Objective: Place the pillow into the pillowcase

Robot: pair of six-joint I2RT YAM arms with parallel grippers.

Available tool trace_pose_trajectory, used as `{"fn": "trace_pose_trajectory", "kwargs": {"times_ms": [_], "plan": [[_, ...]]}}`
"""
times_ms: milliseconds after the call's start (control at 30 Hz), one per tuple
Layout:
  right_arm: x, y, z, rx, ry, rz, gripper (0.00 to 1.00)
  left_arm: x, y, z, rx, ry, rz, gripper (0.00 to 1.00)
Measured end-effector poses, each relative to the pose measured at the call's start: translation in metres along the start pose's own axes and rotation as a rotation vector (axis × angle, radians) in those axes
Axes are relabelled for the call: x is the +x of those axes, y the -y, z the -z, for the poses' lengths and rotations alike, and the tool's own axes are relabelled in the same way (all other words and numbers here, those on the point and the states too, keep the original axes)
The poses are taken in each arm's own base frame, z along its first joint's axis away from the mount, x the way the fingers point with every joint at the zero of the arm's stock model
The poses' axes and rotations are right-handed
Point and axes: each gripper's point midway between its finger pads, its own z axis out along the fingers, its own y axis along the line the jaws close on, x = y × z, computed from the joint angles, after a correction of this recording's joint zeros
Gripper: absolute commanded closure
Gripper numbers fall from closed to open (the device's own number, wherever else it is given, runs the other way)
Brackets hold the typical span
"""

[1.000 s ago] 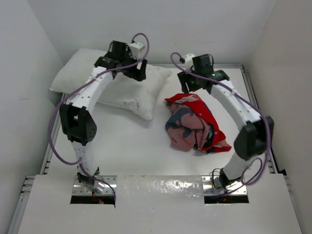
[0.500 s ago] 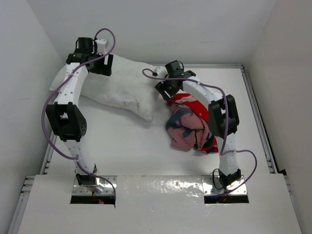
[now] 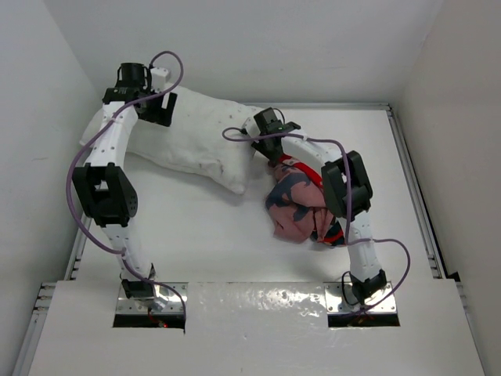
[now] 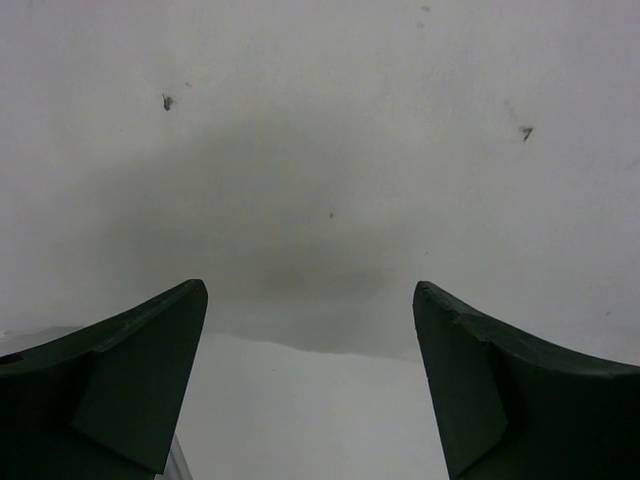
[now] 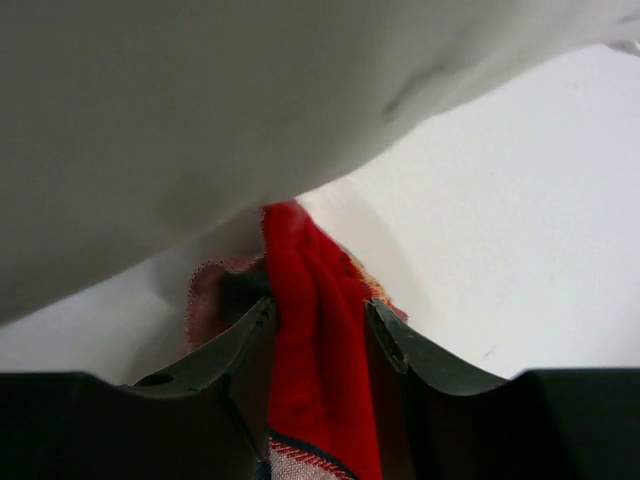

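Standing over this rig, here's what I see. The pillow (image 3: 200,145) lies across the far left of the counter (image 3: 196,243), around 10 to 11 o'clock from the middle. It sits slanted, with one corner poking toward 5 o'clock, near the pillowcase (image 3: 297,205). The pillowcase is a crumpled heap just right of center, toward 3 o'clock, pink with dark blue print up, with some red showing by the right tool and at its 3 o'clock side.

The left tool (image 3: 159,110) hangs over the pillow's 10 o'clock end. In its own camera the left tool (image 4: 310,295) has both fingers spread wide, with nothing between them. Only the white pillow (image 4: 320,150) surface, with a few dark specks, shows ahead.

The right tool (image 3: 270,149) is down at the heap's 11 o'clock edge, right by the pillow's near side. Up close, the right tool (image 5: 320,310) is closing around a red fold of the pillowcase (image 5: 310,380). The cloth fills the gap between both fingers. The pillow (image 5: 200,120) bulges over the top of that view.
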Motion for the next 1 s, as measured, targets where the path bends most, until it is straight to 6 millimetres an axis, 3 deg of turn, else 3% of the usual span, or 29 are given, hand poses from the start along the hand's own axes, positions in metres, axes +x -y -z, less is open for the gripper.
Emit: {"fn": "trace_pose_trajectory", "kwargs": {"times_ms": [200,400,500,567,600,700,800,833,867,900,933,967,1000], "plan": [[0.007,0.005,-0.009,0.038,-0.027,0.0,0.54,0.03,-0.005,-0.013,-0.001,-0.118,-0.109,0.18],[0.014,-0.005,-0.015,0.0,-0.031,0.002,0.59,0.055,-0.006,-0.023,0.008,-0.208,-0.162,0.17],[0.021,-0.008,-0.017,-0.008,-0.051,0.001,0.75,0.055,-0.008,-0.023,0.006,-0.211,-0.184,0.15],[0.024,-0.007,-0.018,-0.006,-0.054,-0.011,1.0,0.057,-0.008,-0.024,0.011,-0.214,-0.199,0.06],[0.025,-0.005,-0.018,0.001,-0.06,-0.02,1.0,0.058,-0.007,-0.025,0.02,-0.214,-0.21,0.0],[0.029,0.008,-0.017,0.04,-0.072,-0.082,1.0,0.076,0.004,-0.037,0.078,-0.218,-0.251,0.0],[0.027,0.034,-0.012,0.1,-0.053,-0.225,1.0,0.113,0.027,-0.054,0.181,-0.213,-0.313,0.0],[0.027,0.046,-0.01,0.119,-0.034,-0.297,1.0,0.127,0.036,-0.059,0.217,-0.21,-0.33,0.04],[0.028,0.059,-0.006,0.133,-0.012,-0.379,1.0,0.138,0.043,-0.062,0.244,-0.204,-0.338,0.19],[0.031,0.073,0.0,0.145,0.006,-0.466,1.0,0.15,0.049,-0.064,0.271,-0.21,-0.34,0.44],[0.035,0.088,0.007,0.158,0.027,-0.545,1.0,0.155,0.053,-0.067,0.288,-0.21,-0.338,0.88],[0.039,0.105,0.016,0.172,0.055,-0.621,1.0,0.157,0.056,-0.07,0.304,-0.208,-0.337,0.99],[0.047,0.127,0.029,0.197,0.095,-0.711,1.0,0.154,0.059,-0.072,0.323,-0.194,-0.342,1.0]]}}
